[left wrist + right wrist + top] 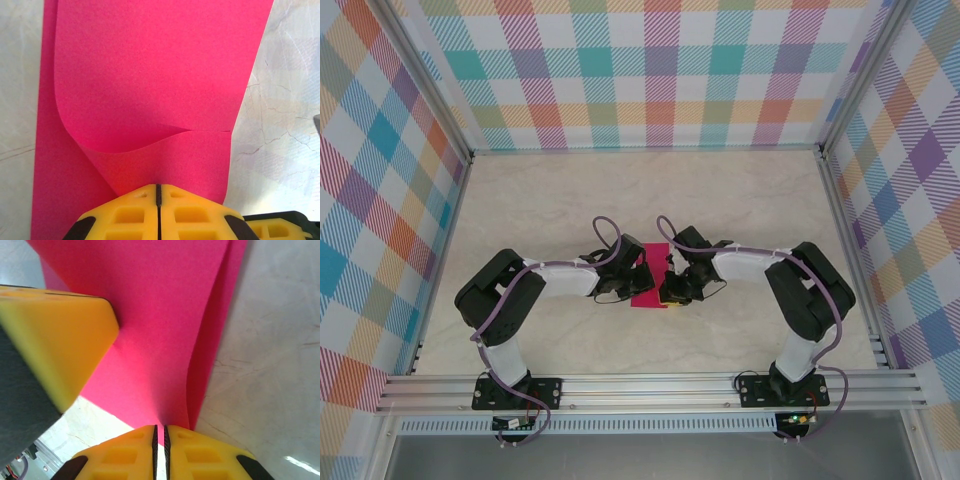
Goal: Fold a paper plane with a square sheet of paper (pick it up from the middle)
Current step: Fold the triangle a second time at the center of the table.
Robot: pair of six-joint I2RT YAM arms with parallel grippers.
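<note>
My left hand (pixel 158 187) clamped on square sheet of paper (pixel 150 75) at bottom centre, holding curled top layer over bottom one so fold can form. My right hand (pixel 159 429) pinches opposite edge, likely steadying sheet on worktop (pixel 270 365).

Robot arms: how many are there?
2. The left arm stands near-left, the right arm near-right; both reach inward to the square sheet of paper in the middle. None seem hidden.
</note>
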